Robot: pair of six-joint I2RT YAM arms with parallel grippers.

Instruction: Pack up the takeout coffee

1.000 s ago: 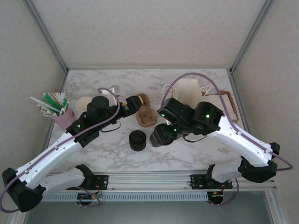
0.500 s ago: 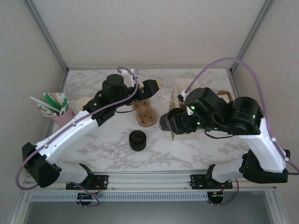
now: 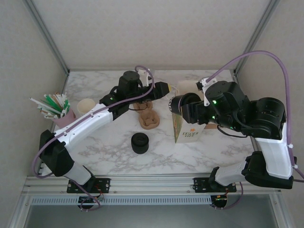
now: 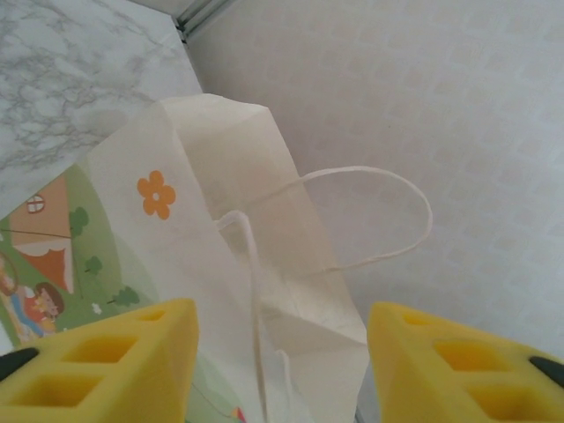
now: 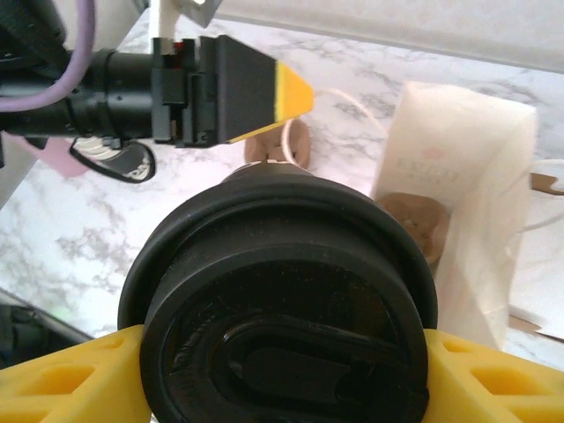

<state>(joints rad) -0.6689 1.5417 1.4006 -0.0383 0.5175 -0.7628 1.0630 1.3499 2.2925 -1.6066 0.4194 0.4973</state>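
Note:
The takeout coffee (image 5: 282,308), a dark cup under a round black lid, sits between the yellow fingers of my right gripper (image 5: 282,374), which is shut on it. In the top view the cup (image 3: 182,101) hangs over the top left edge of an upright white printed paper bag (image 3: 188,129). My left gripper (image 4: 282,352) is at the bag's rim (image 4: 220,150). Its fingers stand apart, with the string handle (image 4: 256,291) and a fold of the bag between them. From above, the left gripper (image 3: 166,90) is just left of the cup.
Brown cardboard cup carriers (image 3: 148,118) lie left of the bag. A squat stack of black lids (image 3: 139,142) stands nearer the front. Cream cups (image 3: 85,105) and a pink holder of straws (image 3: 61,116) stand far left. More paper bags (image 3: 190,87) lie to the right.
My right arm has risen and swung right with the cup, from low near the lid stack to above the printed bag. My left gripper has travelled right to the bag's rim, its fingers narrowing.

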